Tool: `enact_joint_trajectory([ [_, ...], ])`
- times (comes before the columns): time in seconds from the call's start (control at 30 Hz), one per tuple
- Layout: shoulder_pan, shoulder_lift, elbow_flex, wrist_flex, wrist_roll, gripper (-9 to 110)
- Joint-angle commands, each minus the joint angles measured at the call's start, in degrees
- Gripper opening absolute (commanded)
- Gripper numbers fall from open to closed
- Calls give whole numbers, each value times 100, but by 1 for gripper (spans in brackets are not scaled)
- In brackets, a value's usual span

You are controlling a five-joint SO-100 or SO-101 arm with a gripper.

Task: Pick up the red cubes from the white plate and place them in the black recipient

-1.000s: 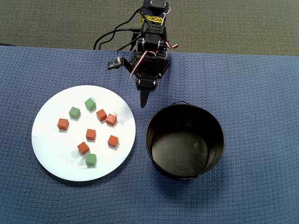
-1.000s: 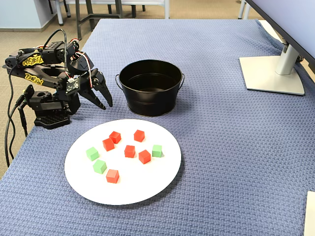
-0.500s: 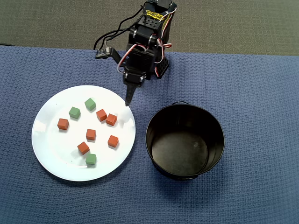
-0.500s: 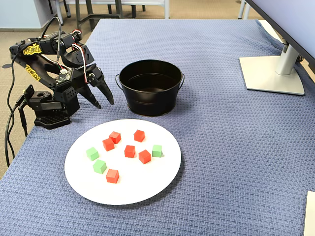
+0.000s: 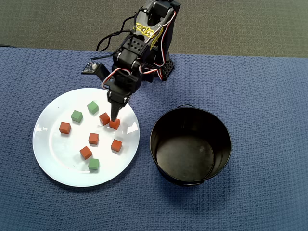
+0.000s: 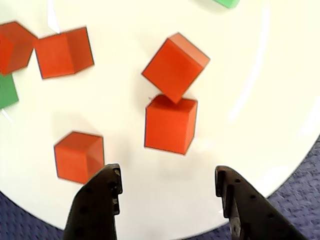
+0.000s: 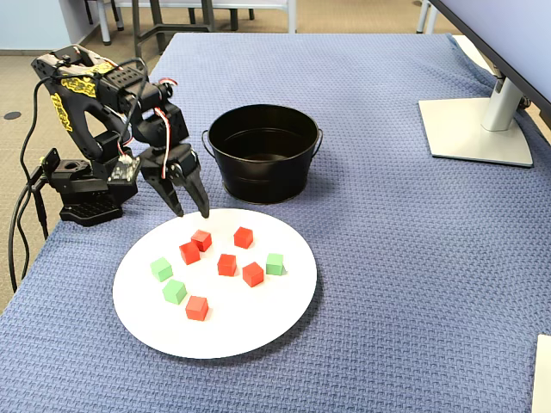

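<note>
overhead view: the white plate (image 5: 53, 163) lies left of the black pot (image 5: 190, 144), near it but apart. the pot looks empty, so no cube has gone in yet. six red cubes (image 5: 94, 138) and three green cubes (image 5: 93, 107) sit spread on the plate. the gripper (image 5: 115, 117) points down over the plate's upper right part, its tips at a pair of red cubes (image 5: 114, 124) that touch.

wrist view: the two dark fingers (image 6: 97, 200) stand well apart with nothing between them, low at the frame's bottom edge. just ahead, centred in the gap, is the near red cube (image 6: 169, 125), with a second red cube (image 6: 176, 67) touching its far corner. another red cube (image 6: 80, 156) sits just beside the left finger.

fixed view: the gripper (image 7: 191, 209) hangs open at the plate's (image 7: 258, 331) rim nearest the arm, just above the pair (image 7: 201, 240), with the pot (image 7: 263, 176) close behind.

to do this grasp well, i'd say push forward and down until the near cube lies fully between the fingers, keeping the left finger clear of the cube beside it. that cube sits fairly square to the jaws, so closing on its flat sides should hold. the touching neighbour may get nudged; a slow close and a straight lift would help.
</note>
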Motion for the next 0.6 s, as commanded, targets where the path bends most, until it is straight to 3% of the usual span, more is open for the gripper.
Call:
enact_joint_trajectory([
  [0.0,123,-527,-624,-237,387,17],
  [0.57,26,-2522,-1670,-360,448,16],
])
